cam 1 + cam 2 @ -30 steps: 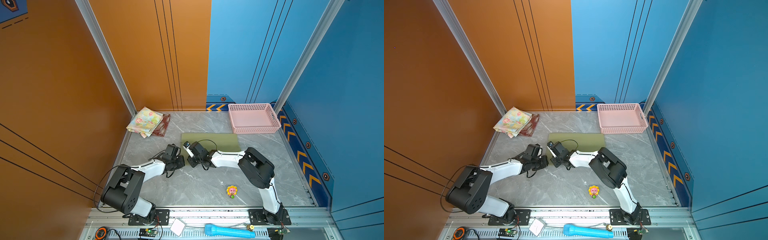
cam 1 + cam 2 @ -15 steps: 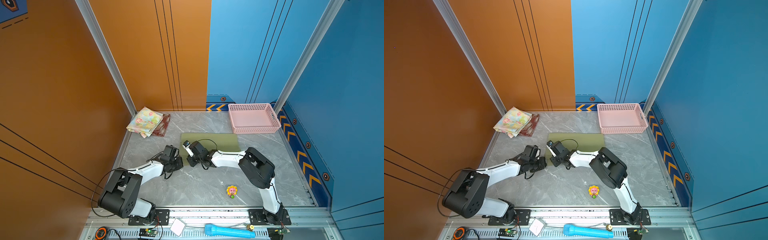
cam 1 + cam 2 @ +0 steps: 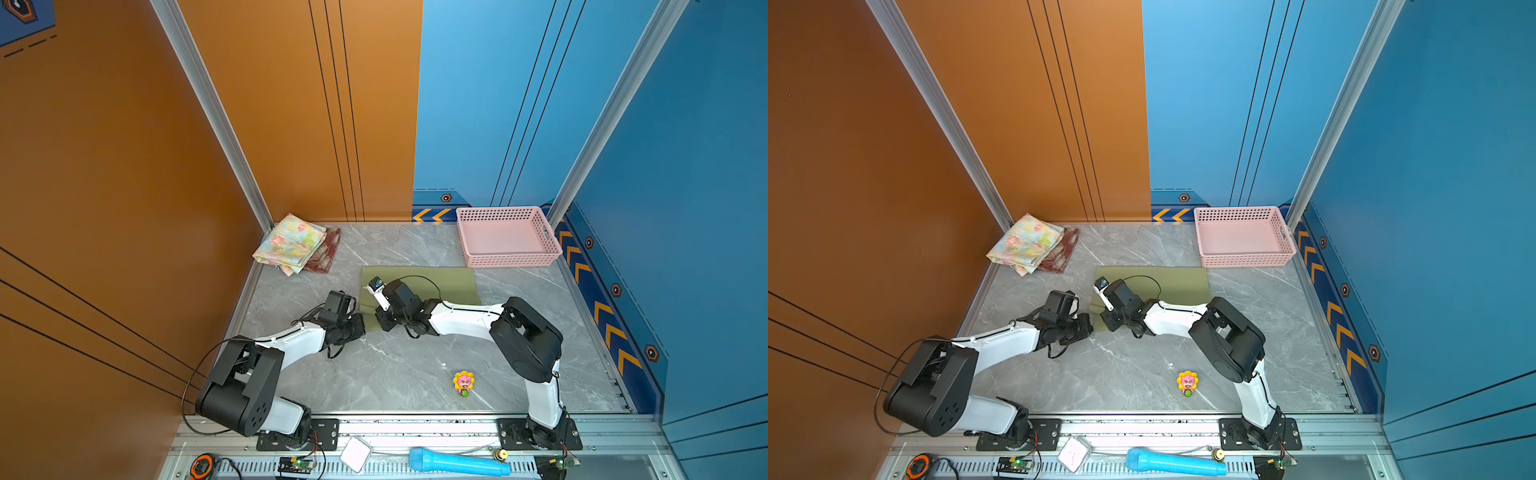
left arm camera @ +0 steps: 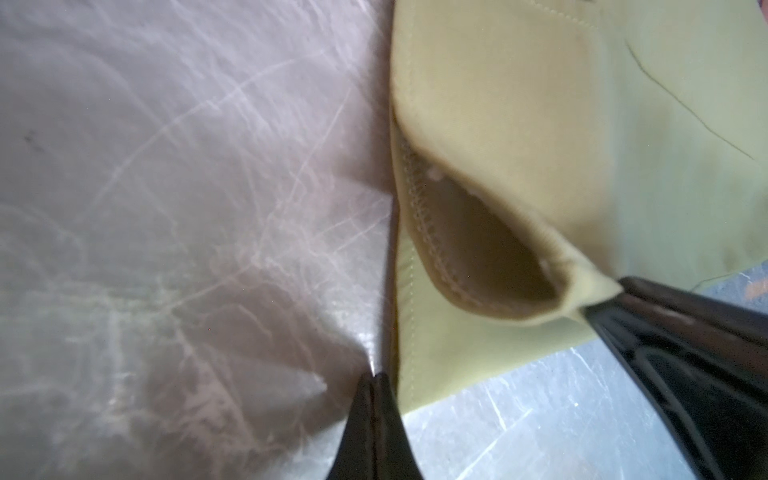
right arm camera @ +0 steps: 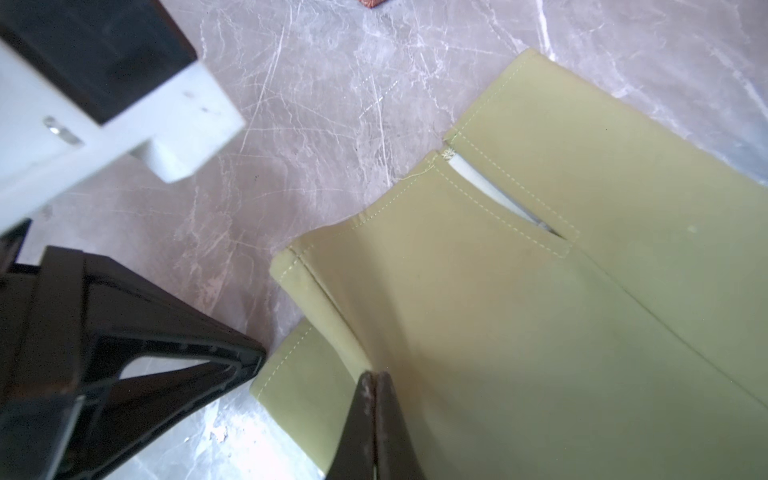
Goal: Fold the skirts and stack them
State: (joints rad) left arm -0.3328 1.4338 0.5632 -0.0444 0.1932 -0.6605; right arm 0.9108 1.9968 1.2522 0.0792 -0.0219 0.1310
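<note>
The olive green skirt (image 3: 449,282) (image 3: 1179,282) lies flat mid-table. Both grippers meet at its near left corner. My right gripper (image 3: 381,325) (image 5: 376,376) is shut on the skirt's upper layer (image 5: 540,311); in the left wrist view its fingers (image 4: 665,332) pinch the hem up, so the skirt (image 4: 519,104) gapes open. My left gripper (image 3: 360,326) (image 4: 376,378) is shut, tip on the table right beside the skirt's edge, with no cloth seen in it. At the back left, the folded floral skirt (image 3: 291,243) rests on the plaid skirt (image 3: 328,253).
A pink perforated basket (image 3: 509,259) stands at the back right, close behind the olive skirt. A small flower toy (image 3: 463,382) sits on the marble near the front. A blue microphone (image 3: 457,463) lies on the rail in front of the table.
The left arm has shifted slightly, its tip edging away from the skirt's corner. The right gripper stays at the corner, pinching the cloth.
</note>
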